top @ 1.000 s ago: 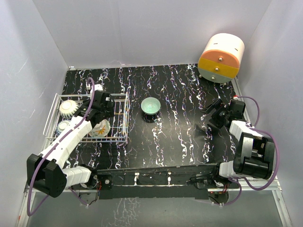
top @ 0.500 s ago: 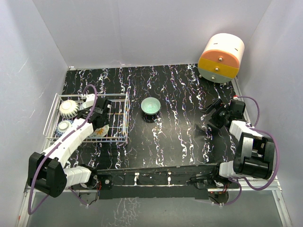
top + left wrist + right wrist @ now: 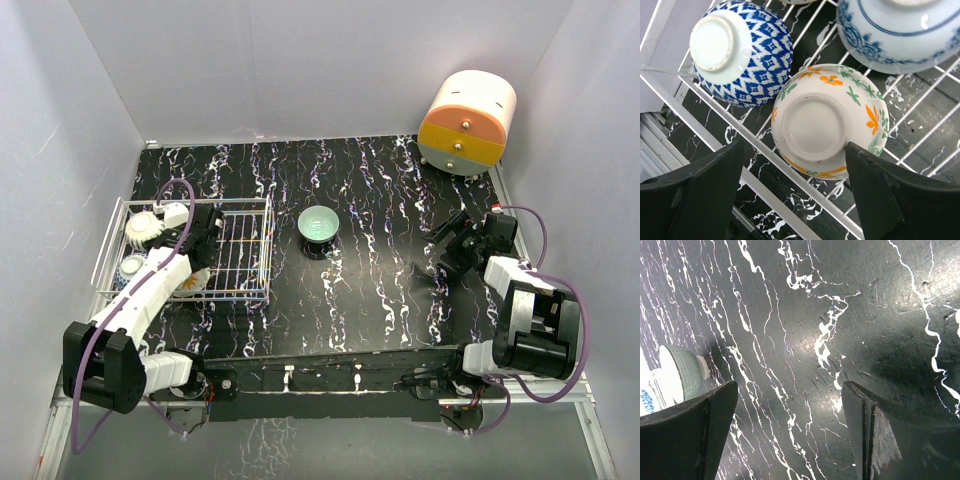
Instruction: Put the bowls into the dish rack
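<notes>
Wrist bent down, left tool gapes empty above the upturned floral bowl in the dish rack.

Left wrist view: the blue-banded bowl at upper right is cut off by the top and right edges. A further bowl shows only as a sliver at the top edge, and its pattern cannot be determined. The dish rack runs out of frame on every side.

Top view: the left arm covers part of the rack bowls at centre left, and their patterns are too small to read.

Right wrist view: a white object with blue marks is cut off by the left edge and cannot be identified.
</notes>
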Robot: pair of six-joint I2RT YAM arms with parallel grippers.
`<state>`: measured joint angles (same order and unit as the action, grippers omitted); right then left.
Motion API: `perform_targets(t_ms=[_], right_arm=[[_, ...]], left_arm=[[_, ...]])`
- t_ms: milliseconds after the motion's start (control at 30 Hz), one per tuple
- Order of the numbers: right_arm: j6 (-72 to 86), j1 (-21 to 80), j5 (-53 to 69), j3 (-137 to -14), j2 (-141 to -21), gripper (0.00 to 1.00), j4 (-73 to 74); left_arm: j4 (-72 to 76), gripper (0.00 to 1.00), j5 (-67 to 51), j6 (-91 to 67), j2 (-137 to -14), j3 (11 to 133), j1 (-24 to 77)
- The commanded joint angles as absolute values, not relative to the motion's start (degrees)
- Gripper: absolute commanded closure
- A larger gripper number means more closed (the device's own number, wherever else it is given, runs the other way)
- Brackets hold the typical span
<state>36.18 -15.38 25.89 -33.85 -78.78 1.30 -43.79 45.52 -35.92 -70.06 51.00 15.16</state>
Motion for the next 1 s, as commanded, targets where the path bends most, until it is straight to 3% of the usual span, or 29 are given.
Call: perform_targets(t_ms=[0, 133, 333, 467, 700, 967], right_arm=[[36.3, -15.21, 26.7, -33.83, -76.82, 0.13, -1.76], [36.25, -15.21, 26.42, -34.16, -76.56, 0.13, -1.33], [36.38, -15.21, 26.05, -34.53, -76.46, 0.13, -1.14], [36.31, -15.21, 25.47, -34.62, -76.77, 0.13, -1.05], [36.04, -15.21, 24.48, -35.48, -76.9, 0.13, -0.01], [35.99, -15.21, 24.48, -35.98, -77.05, 0.13, 0.56]], left_arm=[[-44.67, 0.18, 47.87, -36.75, -69.81, 53.59, 14.25], [-43.53, 0.18, 46.23, -35.27, -67.91, 56.78, 14.3], [-34.34, 0.18, 34.57, -26.59, -59.74, 59.42, 15.36], [-28.34, 0.22, 26.58, -22.14, -58.41, 60.81, 22.01], [-17.55, 0.23, 30.96, -11.06, -68.75, 63.16, 45.85], [-1.88, 0.22, 11.96, 3.76, -80.71, 63.51, 50.67]])
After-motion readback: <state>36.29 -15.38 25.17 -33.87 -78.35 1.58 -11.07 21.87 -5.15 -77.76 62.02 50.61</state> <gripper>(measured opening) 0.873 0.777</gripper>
